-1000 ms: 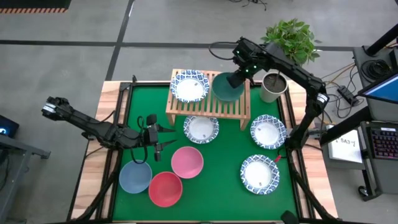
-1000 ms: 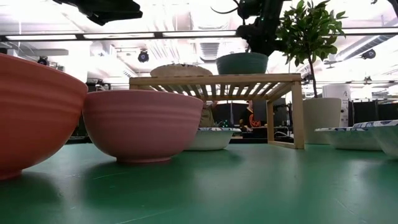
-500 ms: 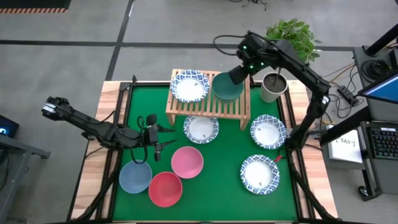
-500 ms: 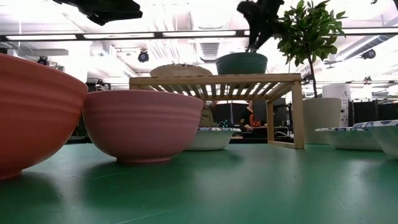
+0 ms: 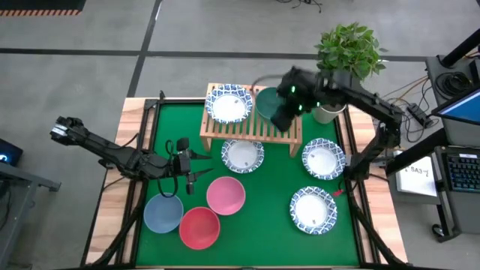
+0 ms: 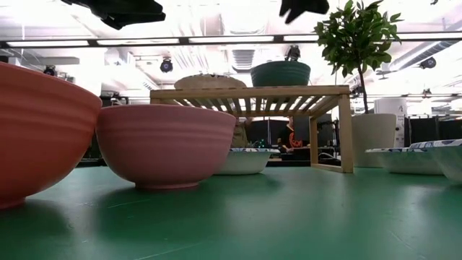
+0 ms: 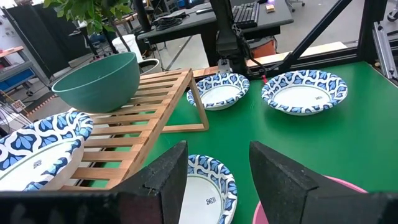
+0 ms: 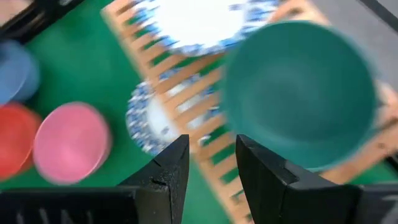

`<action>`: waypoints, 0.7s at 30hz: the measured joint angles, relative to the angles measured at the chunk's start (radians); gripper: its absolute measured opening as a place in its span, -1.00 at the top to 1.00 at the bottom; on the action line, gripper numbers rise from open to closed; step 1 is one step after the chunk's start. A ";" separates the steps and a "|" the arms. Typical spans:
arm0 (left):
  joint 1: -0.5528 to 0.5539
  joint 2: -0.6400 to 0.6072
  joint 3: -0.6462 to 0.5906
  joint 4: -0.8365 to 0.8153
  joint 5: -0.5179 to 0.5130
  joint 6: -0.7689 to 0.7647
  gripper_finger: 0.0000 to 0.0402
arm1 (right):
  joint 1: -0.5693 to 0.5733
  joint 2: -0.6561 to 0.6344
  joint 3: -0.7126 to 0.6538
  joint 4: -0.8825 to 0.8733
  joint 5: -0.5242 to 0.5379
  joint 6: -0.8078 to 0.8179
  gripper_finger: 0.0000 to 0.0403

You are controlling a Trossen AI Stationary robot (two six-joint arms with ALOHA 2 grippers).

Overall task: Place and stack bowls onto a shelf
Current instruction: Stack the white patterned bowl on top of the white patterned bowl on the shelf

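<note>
Lifted clear of dark green bowl (image 5: 267, 103) on shelf (image 5: 225, 127); right gripper (image 8: 211, 163) jaws open. Rigid, smooth, likely breakable; pinch by rim.

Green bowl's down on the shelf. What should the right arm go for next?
Probably the nearest patterned bowl on the mat. The green bowl sits free on the shelf beside a patterned one, and the right gripper is open and empty above it.

shelf (image 5: 251, 129): light wood, slatted, at the bench's far edge
green bowl (image 5: 264, 101): upright on the shelf's right part; beside a patterned bowl (image 5: 228, 103)
other patterned bowls (image 5: 242, 155): three on the green mat
plain bowls (image 5: 226, 195): pink, red, blue-grey, clustered front left
</note>
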 joint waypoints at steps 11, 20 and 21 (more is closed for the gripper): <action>0.000 0.000 0.000 -0.004 0.000 0.000 0.23 | 0.417 0.012 -0.079 0.070 0.189 0.041 0.40; 0.000 0.000 0.000 -0.003 0.000 0.000 0.23 | 0.604 0.015 -0.276 0.257 0.297 0.002 0.40; 0.000 0.000 0.000 -0.003 0.000 0.000 0.23 | 0.609 0.015 -0.306 0.293 0.298 -0.010 0.40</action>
